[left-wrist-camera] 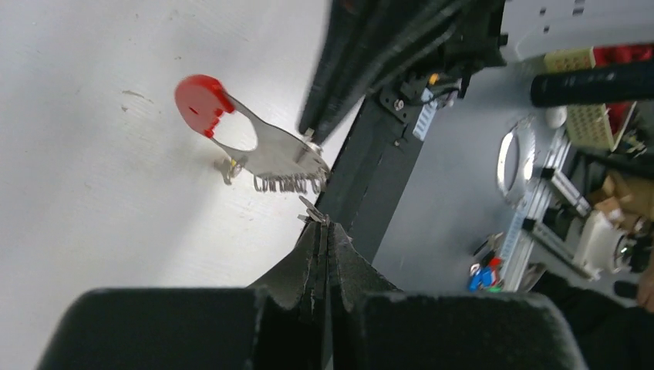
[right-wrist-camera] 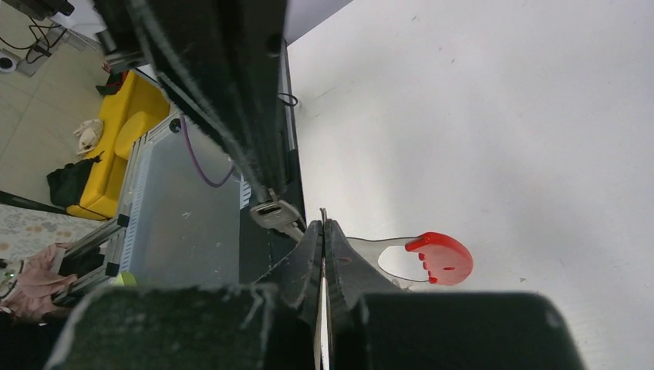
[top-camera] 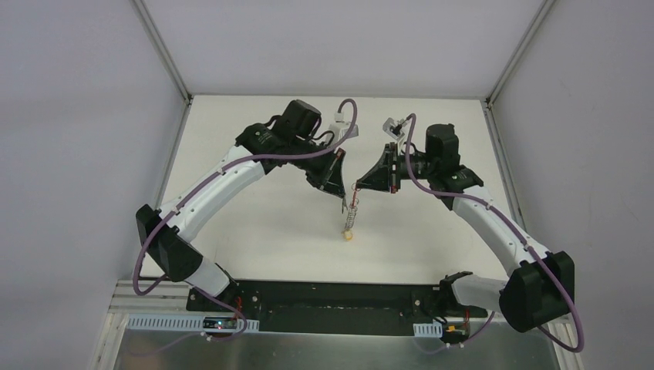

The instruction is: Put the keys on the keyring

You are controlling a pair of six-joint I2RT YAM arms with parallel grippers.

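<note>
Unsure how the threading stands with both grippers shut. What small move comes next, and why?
Probably nudge the silver key in the left gripper toward the silver rings: the right gripper is shut on the red-and-grey strap, and the key sits just short of those rings.

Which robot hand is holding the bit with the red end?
The right gripper: the red-and-grey strap sticks out from its shut jaws. The left gripper only pinches a small silver piece.
</note>
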